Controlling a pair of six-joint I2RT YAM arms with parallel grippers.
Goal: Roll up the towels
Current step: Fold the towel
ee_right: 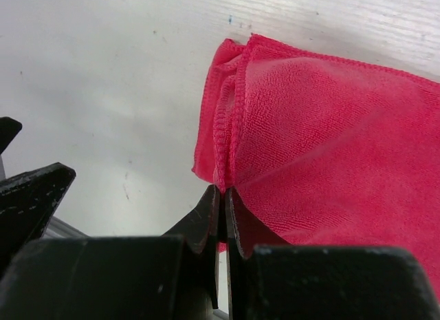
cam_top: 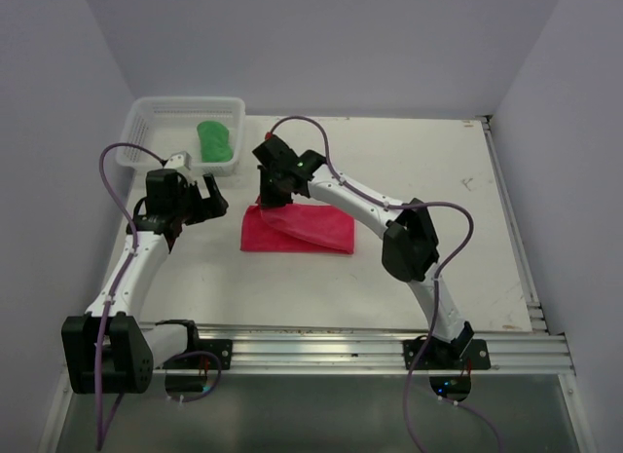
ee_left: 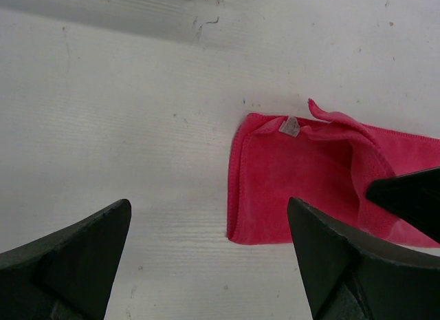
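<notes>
Pink-red towel (ee_right: 330, 148) edge pinched in R claw (ee_right: 221, 195); L claw (ee_left: 210, 220) near.

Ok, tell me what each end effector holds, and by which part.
Right end effector pinches the pink towel by its hemmed edge near a corner. Left end effector is open, holding nothing.

A white worktop (cam_top: 438, 170) fills most of the overhead view, enclosed at the back and on both sides by plain pale grey walls (cam_top: 321, 44). At its far left corner sits a white plastic mesh basket (cam_top: 161, 107), rectangular, its long side along the back wall. A silver metal rail (cam_top: 321, 346) runs across the near edge, and a narrower metal strip (cam_top: 513, 229) lines the right edge. Close up, the worktop (ee_left: 137, 127) shows faint grain and a few small dark specks, possibly scuffs or dirt.
</notes>
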